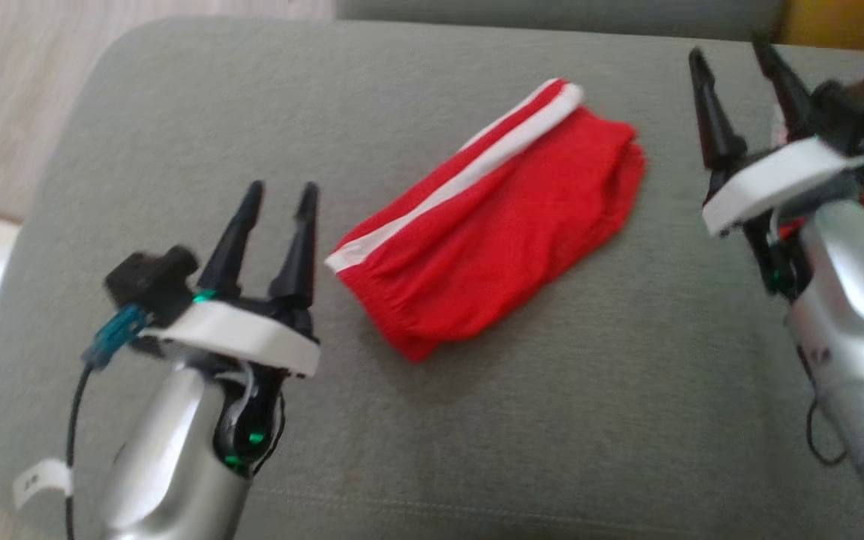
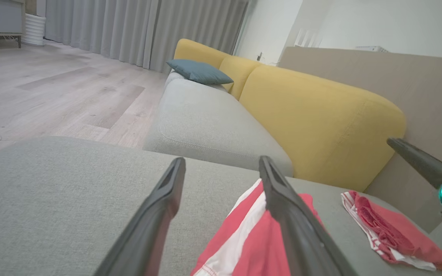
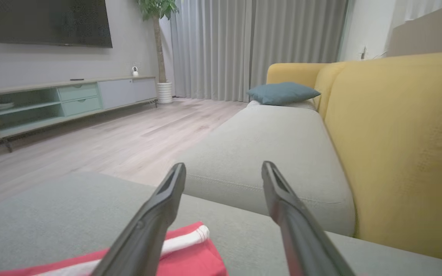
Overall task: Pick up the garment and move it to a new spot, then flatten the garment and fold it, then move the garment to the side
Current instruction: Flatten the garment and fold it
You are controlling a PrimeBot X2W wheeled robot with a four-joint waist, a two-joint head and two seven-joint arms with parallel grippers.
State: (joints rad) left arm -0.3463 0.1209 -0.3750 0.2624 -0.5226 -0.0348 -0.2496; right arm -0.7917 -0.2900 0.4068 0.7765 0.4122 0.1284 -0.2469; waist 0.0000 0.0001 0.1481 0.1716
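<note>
The garment (image 1: 492,225) is red with a white stripe, folded into a compact slanted bundle in the middle of the grey cushion (image 1: 552,420). My left gripper (image 1: 278,199) stands open just off the bundle's lower left end, touching nothing. Off the bundle's right end my right gripper (image 1: 732,64) is open too, raised above the cushion. In the left wrist view the garment (image 2: 244,237) lies below the open left gripper (image 2: 221,165). A corner of the garment (image 3: 190,249) lies under the left finger of the open right gripper (image 3: 223,168) in the right wrist view.
A second red and white cloth (image 2: 390,234) lies on the cushion's far right, partly behind my right arm (image 1: 852,285). A yellow backrest (image 2: 320,119) stands along one side. Another grey seat (image 3: 274,153) with a blue pillow (image 3: 282,93) lies beyond. Wooden floor (image 2: 52,92) borders the cushion's left edge.
</note>
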